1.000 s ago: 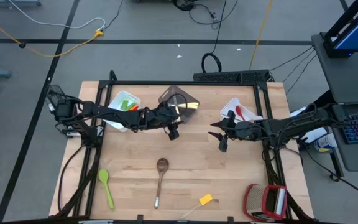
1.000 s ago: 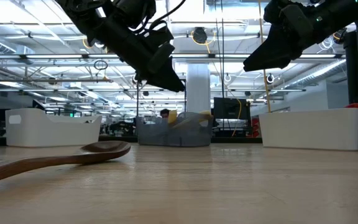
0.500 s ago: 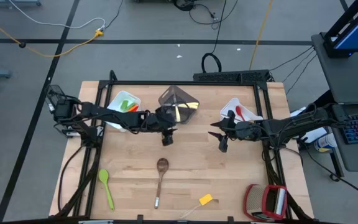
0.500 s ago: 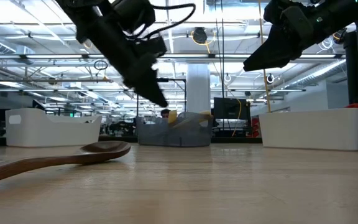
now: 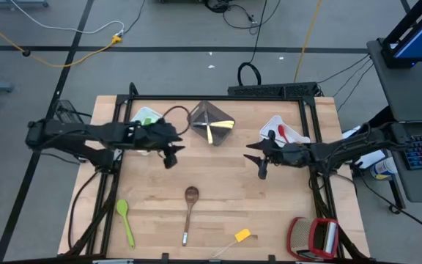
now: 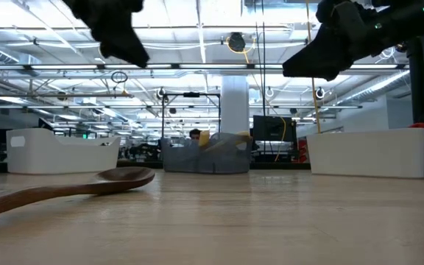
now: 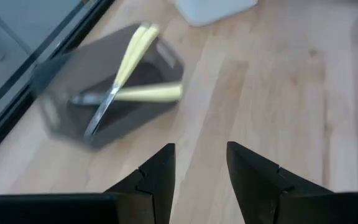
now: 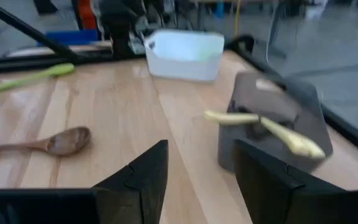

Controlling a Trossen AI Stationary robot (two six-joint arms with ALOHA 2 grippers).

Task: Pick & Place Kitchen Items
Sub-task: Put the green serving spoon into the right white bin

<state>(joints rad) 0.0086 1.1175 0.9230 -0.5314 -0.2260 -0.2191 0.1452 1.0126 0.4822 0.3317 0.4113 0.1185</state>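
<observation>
High view: left gripper (image 5: 169, 155) hangs above the table just in front of the left white bin (image 5: 139, 116), which has green items in it. Right gripper (image 5: 261, 166) hangs near the right white bin (image 5: 293, 126), which has red items in it. Between the two, at the back of the table, sits the grey bin (image 5: 209, 118) with pale-handled knives (image 7: 126, 65) lying across it.

Tool state: the left wrist view shows that arm's two fingers parted, bare wood in the gap, nothing held. The right wrist view shows the same: fingers apart, nothing between them.

Items not yet binned, all on the front half of the table: wooden spoon (image 5: 190, 210) in the middle, green spoon (image 5: 125, 221) toward the left front, small yellow piece (image 5: 242, 235) to the right of the wooden spoon. The red-and-silver object (image 5: 313, 237) sits at the right front corner.

Judgement: this is a between-picks step, both arms empty and raised. The left gripper is the nearer one to the wooden spoon and the green spoon. The next pick calls for travelling forward over one of them, turning the wrist so the fingers straddle the thin handle crosswise, then coming down almost to the wood, since these lie flat and give little to catch.
</observation>
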